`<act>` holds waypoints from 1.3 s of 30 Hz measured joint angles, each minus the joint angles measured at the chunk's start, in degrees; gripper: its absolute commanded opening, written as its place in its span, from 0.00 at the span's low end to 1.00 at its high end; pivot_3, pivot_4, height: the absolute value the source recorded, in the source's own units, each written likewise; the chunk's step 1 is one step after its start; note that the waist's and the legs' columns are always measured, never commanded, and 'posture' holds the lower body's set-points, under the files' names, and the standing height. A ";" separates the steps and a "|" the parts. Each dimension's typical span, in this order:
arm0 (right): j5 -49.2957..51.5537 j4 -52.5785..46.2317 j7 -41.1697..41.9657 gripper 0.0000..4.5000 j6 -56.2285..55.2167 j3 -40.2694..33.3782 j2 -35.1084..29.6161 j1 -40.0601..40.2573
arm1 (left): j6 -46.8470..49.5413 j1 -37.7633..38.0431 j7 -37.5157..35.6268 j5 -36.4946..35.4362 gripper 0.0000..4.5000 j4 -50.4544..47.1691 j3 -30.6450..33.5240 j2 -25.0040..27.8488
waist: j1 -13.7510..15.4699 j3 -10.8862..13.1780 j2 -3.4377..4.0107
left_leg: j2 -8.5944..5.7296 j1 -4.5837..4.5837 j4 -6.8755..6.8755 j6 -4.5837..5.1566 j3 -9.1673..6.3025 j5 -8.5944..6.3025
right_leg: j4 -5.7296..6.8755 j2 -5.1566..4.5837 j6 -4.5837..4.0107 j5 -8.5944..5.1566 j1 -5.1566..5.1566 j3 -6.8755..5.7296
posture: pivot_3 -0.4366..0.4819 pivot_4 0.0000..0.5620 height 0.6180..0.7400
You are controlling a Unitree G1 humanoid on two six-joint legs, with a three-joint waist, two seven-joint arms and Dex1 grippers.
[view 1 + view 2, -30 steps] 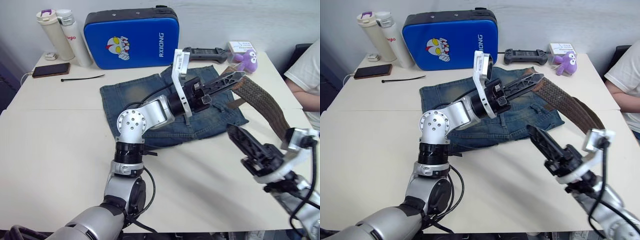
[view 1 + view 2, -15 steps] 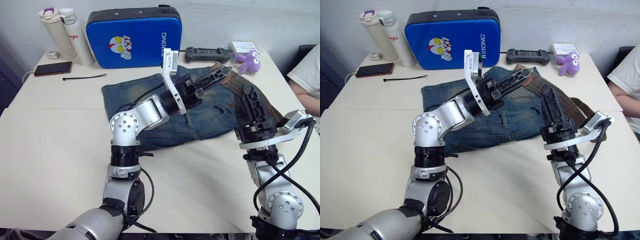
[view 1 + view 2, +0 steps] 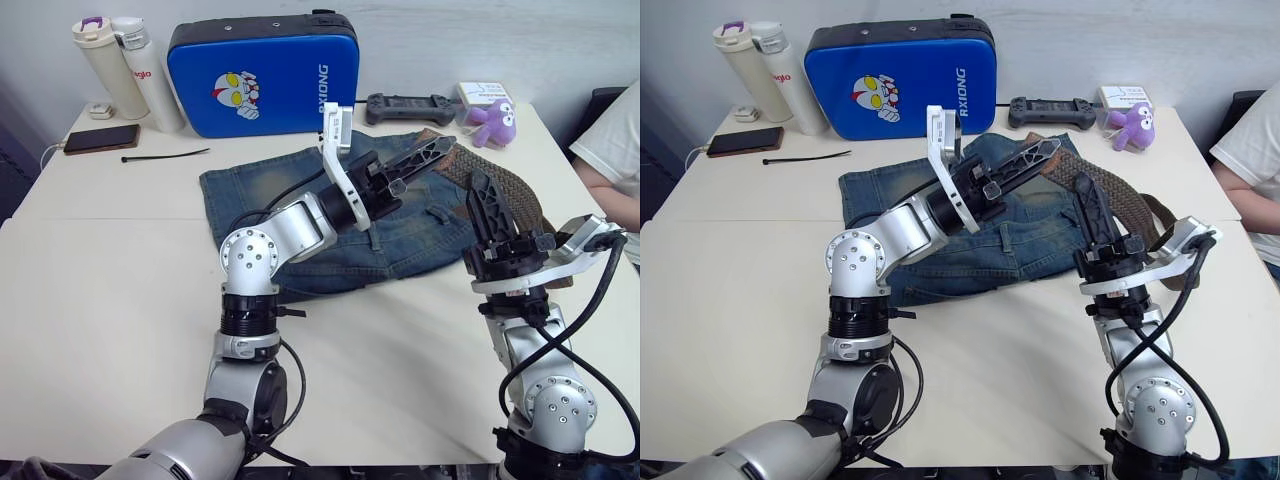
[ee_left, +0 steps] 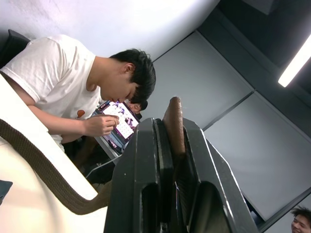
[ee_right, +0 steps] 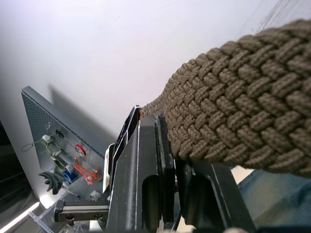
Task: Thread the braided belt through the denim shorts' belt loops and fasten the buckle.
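Head-camera views over a pale table (image 3: pixel 110 300): the denim shorts (image 3: pixel 270 195) lie flat at the centre of the frame, just below a blue case (image 3: pixel 262 72) that stands along the upper edge. The left gripper (image 3: pixel 437 150) reaches from the centre toward the upper right, raised above the shorts, its two black fingers closed together on the end of the braided belt (image 3: pixel 505 190); in the left wrist view the tan leather tip (image 4: pixel 174 124) stands out between those fingers (image 4: pixel 146 165), and the brown strap trails away across the lower left of that picture toward a person in a white shirt (image 4: pixel 53 77). From the left gripper the belt runs down to the right as a raised strap over the right side of the shorts, to the right gripper (image 3: pixel 488 205), which points upward at centre right; the right wrist view shows its fingers (image 5: pixel 148 160) clamped on the woven strap (image 5: pixel 243 126). Beyond the right gripper the belt drops to the table near the right edge. The buckle cannot be made out. Two white bottles (image 3: pixel 115 65), a phone (image 3: pixel 101 138) and a thin black cable tie (image 3: pixel 165 155) lie at upper left; a black controller (image 3: pixel 405 104) and a purple toy (image 3: pixel 492 120) sit at upper right
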 measured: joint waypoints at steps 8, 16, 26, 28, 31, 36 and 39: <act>-1.68 2.47 -0.96 0.00 -1.12 -6.74 -7.80 -0.84 | -1.71 0.17 -6.87 11.64 0.72 0.98 -6.71 13.50 | -0.44 0.01 0.02 | -0.02 0.00 -0.10 -0.01 0.01 0.01 | 0.04 0.00 -0.01 -0.01 -0.06 0.01 | 0.48 0.27 0.99; -8.17 6.31 -1.36 0.00 3.31 -12.43 -24.85 -0.60 | -20.76 -1.37 -26.87 41.46 0.98 3.02 -34.80 24.66 | 0.31 0.01 0.06 | -0.06 -0.04 -0.17 0.05 0.02 0.00 | -0.22 -0.07 -0.04 -0.01 -0.04 0.04 | 0.48 0.27 0.99; -14.41 5.57 -0.33 0.00 10.26 -15.20 -34.38 3.85 | -45.47 -5.57 -27.29 64.89 0.98 30.41 -45.58 9.48 | 0.74 0.01 0.06 | -0.06 -0.19 -0.15 0.31 0.06 -0.07 | -0.24 -0.06 -0.02 0.00 -0.07 0.00 | 0.48 0.27 0.99; -14.70 4.81 -0.93 0.00 10.42 -15.53 -33.99 5.10 | -48.37 -6.23 -25.85 66.94 0.98 35.00 -44.65 7.59 | 0.55 0.01 0.06 | -0.05 -0.18 -0.15 0.33 0.09 -0.08 | -0.21 -0.05 -0.02 0.00 -0.09 0.02 | 0.48 0.27 0.99; -14.76 3.30 -2.62 0.00 10.43 -15.67 -32.67 5.35 | -52.80 -7.71 -23.19 70.81 0.98 42.22 -43.89 4.81 | 0.65 0.02 0.05 | -0.06 -0.17 -0.14 0.38 0.09 -0.10 | -0.18 -0.05 -0.01 0.00 -0.10 0.02 | 0.48 0.27 0.99; -14.68 0.20 -5.92 0.00 10.20 -16.00 -31.23 5.12 | -58.20 -10.37 -21.63 75.30 0.98 51.60 -43.07 2.12 | 0.73 0.02 0.05 | -0.06 -0.17 -0.14 0.37 0.08 -0.10 | -0.17 -0.05 0.00 0.00 -0.10 0.01 | 0.48 0.27 0.99; -13.16 -1.82 -7.71 0.00 9.90 -15.99 -28.56 4.75 | -60.02 -10.88 -22.64 76.30 0.77 55.45 -41.41 1.14 | 0.72 -0.01 0.01 | -0.06 0.00 -0.14 0.39 0.06 -0.11 | -0.21 -0.07 0.00 0.00 0.10 0.00 | 0.48 0.27 0.99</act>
